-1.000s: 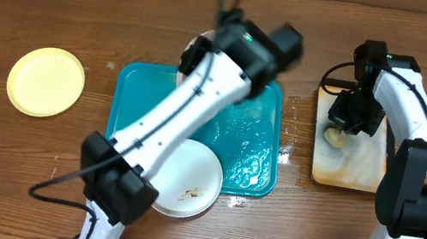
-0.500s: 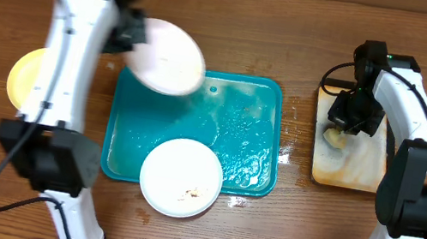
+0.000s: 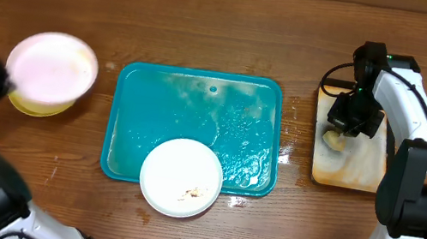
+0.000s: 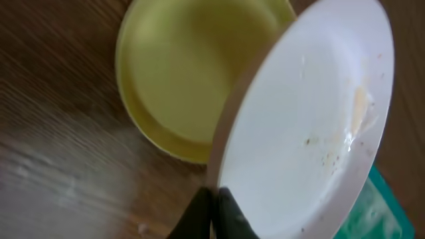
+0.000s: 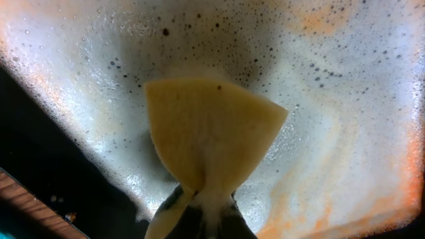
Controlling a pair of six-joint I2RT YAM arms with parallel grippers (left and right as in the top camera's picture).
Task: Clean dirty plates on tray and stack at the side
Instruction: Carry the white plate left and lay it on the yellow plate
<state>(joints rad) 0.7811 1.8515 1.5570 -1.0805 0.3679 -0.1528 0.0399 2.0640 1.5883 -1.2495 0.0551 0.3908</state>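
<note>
Right, my left gripper (image 4: 214,211) is clamped on the rim of a white plate (image 4: 305,126), held tilted just above the yellow plate (image 4: 179,73), left of the tray (image 3: 198,108). The second white plate (image 3: 181,177) overhangs the tray's near edge. My right gripper (image 5: 206,219) pinches the sponge (image 5: 209,129) over the small tray (image 3: 352,173), far right. Overhead, the left arm is a blur and the yellow plate is mostly hidden.

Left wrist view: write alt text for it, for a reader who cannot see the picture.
The left tool pinches the rim of a white plate, held tilted above a pale yellow plate that rests on the wooden table. The white plate carries a few brown specks, and a corner of the teal tray shows at lower right.
</note>
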